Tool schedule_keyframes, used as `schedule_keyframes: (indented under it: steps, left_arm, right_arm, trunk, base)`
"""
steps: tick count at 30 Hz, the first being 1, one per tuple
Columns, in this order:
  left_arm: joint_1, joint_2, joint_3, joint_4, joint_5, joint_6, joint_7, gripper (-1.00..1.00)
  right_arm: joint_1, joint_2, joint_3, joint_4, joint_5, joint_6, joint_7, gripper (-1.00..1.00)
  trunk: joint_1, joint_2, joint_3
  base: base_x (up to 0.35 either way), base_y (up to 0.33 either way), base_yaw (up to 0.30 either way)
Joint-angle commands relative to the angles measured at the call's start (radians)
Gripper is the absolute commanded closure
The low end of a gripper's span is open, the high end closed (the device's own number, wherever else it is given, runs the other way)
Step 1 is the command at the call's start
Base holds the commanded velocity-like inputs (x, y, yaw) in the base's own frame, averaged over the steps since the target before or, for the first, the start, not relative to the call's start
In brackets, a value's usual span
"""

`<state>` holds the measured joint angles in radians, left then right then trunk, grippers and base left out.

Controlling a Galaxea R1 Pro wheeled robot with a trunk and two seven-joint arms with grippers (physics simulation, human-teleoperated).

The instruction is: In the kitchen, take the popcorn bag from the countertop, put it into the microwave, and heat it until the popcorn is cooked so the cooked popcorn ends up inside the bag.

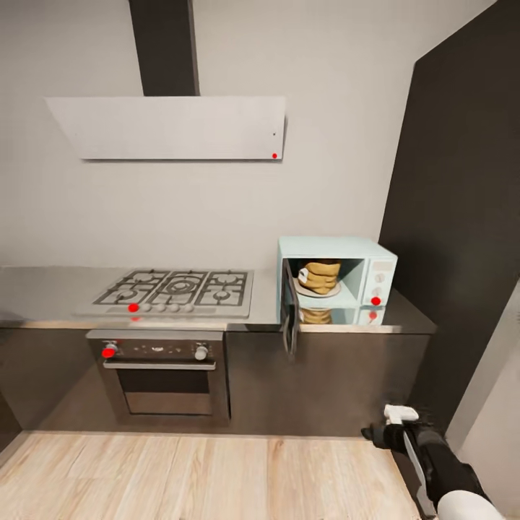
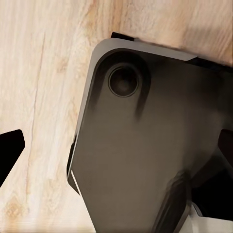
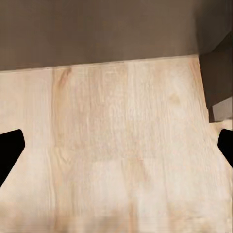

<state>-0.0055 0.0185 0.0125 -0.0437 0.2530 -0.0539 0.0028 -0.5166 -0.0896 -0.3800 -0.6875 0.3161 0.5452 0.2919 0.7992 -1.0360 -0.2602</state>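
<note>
The mint-blue microwave (image 1: 375,254) stands at the right end of the grey countertop (image 1: 43,289), and its dark door (image 1: 290,312) is swung open toward me. Inside, the mustard-tan popcorn bag (image 1: 321,275) sits upright on the beige turntable (image 1: 318,292). No kernels can be made out. My right gripper (image 1: 387,427) hangs low over the floor in front of the cabinets, well below the microwave. The right wrist view shows this gripper (image 3: 119,145) open, with only wood floor between its fingers. My left gripper (image 2: 116,150) is open above my own dark base (image 2: 141,145).
A steel gas hob (image 1: 177,289) lies left of the microwave, above a black-and-steel oven (image 1: 162,375). A white slab hood (image 1: 173,128) hangs on the wall. A tall dark panel (image 1: 462,217) closes off the right side. Light wood floor (image 1: 180,477) runs along the cabinets.
</note>
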Motion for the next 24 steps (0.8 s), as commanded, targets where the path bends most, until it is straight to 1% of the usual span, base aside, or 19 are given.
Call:
schedule_keyframes:
  steps: [1,2,3,4,5,7,8,9,11,12,13,15,16,19,20,22,24]
  left_arm:
    - [-0.001,0.0,0.0,0.001,0.003,-0.003,0.0,-1.0]
    - [-0.001,0.001,0.0,0.001,0.003,-0.003,0.0,-1.0]
    - [-0.001,0.001,0.0,0.001,0.003,-0.002,0.0,-1.0]
    - [-0.001,0.001,-0.001,0.001,0.003,-0.002,0.0,-1.0]
    - [-0.001,0.001,-0.001,0.0,0.002,-0.002,0.0,-1.0]
    - [-0.001,0.001,-0.002,-0.001,0.002,-0.001,0.0,-1.0]
    - [-0.001,0.001,-0.001,-0.002,0.002,-0.001,0.0,-1.0]
    - [-0.001,0.001,-0.002,-0.004,0.002,-0.001,0.0,-1.0]
    - [-0.001,0.001,-0.001,-0.005,0.002,-0.002,0.0,-1.0]
    - [-0.001,0.001,-0.001,-0.007,0.003,-0.002,0.0,-1.0]
    - [-0.001,0.0,0.0,-0.019,0.003,-0.002,0.0,-1.0]
    - [-0.001,-0.003,0.001,-0.055,0.003,0.003,0.0,-1.0]
    - [-0.001,-0.004,0.0,-0.075,0.002,0.01,-0.002,-1.0]
    - [-0.001,-0.004,-0.001,-0.076,0.003,0.012,-0.005,-1.0]
    - [-0.001,-0.004,-0.001,-0.071,0.004,0.011,-0.006,-1.0]
    - [-0.001,-0.004,-0.001,-0.067,0.003,0.011,-0.007,-1.0]
    - [-0.001,-0.005,-0.002,-0.064,0.003,0.01,-0.007,-1.0]
  right_arm:
    - [-0.001,-0.017,-0.004,0.063,0.008,-0.019,0.008,-1.0]
    - [-0.001,-0.046,-0.003,0.181,0.008,-0.067,0.007,-1.0]
    - [0.0,-0.064,0.001,0.289,0.009,-0.123,0.007,-1.0]
    - [0.0,-0.069,0.002,0.336,0.009,-0.15,0.006,-1.0]
    - [0.0,-0.079,0.005,0.418,0.01,-0.199,0.005,-1.0]
    - [0.0,-0.086,0.007,0.472,0.018,-0.226,0.0,-1.0]
    - [0.0,-0.088,0.008,0.519,0.038,-0.248,-0.008,-1.0]
    - [0.0,-0.089,0.008,0.578,0.067,-0.276,-0.021,-1.0]
    - [0.0,-0.091,0.009,0.65,0.082,-0.308,-0.032,-1.0]
    - [0.001,-0.092,0.009,0.676,0.086,-0.321,-0.04,-1.0]
    - [0.029,-0.093,0.008,0.702,0.089,-0.336,-0.068,-1.0]
    - [0.106,-0.091,0.007,0.714,0.088,-0.345,-0.104,-1.0]
    - [0.175,-0.088,0.006,0.718,0.087,-0.365,-0.123,-1.0]
    - [0.228,-0.086,0.006,0.719,0.087,-0.416,-0.128,-1.0]
    - [0.26,-0.084,0.006,0.72,0.087,-0.464,-0.129,-1.0]
    - [0.277,-0.083,0.006,0.72,0.087,-0.498,-0.129,-1.0]
    - [0.283,-0.081,0.007,0.72,0.088,-0.51,-0.129,-1.0]
  trunk:
    - [0.0,-0.001,-0.001]
    - [0.0,-0.001,-0.001]
    - [0.0,-0.001,-0.001]
    - [0.0,-0.001,-0.001]
    - [0.0,-0.001,-0.001]
    - [0.0,-0.001,-0.001]
    - [0.0,-0.001,-0.001]
    - [0.0,-0.001,-0.001]
    - [0.0,-0.001,-0.001]
    - [0.0,-0.001,-0.001]
    - [0.0,-0.001,-0.001]
    - [0.0,-0.001,-0.001]
    - [0.0,-0.001,-0.001]
    - [0.0,-0.001,-0.001]
    - [0.0,-0.001,-0.001]
    - [0.0,-0.001,-0.001]
    - [0.0,-0.001,-0.001]
  base:
    - [-0.155,0.0,0.0]
    - [-0.064,0.0,0.0]
    - [-0.026,0.0,0.0]
    - [-0.017,0.0,0.0]
    - [-0.007,0.0,0.0]
    - [-0.004,0.0,0.0]
    - [-0.002,0.0,0.0]
    - [0.0,0.0,0.0]
    - [0.0,0.0,0.0]
    - [0.0,0.0,0.0]
    - [0.0,0.0,0.0]
    - [0.004,0.0,0.0]
    - [0.194,0.0,0.0]
    - [0.265,0.0,0.0]
    - [0.307,0.0,0.0]
    - [0.313,0.0,0.0]
    - [0.319,0.0,0.0]
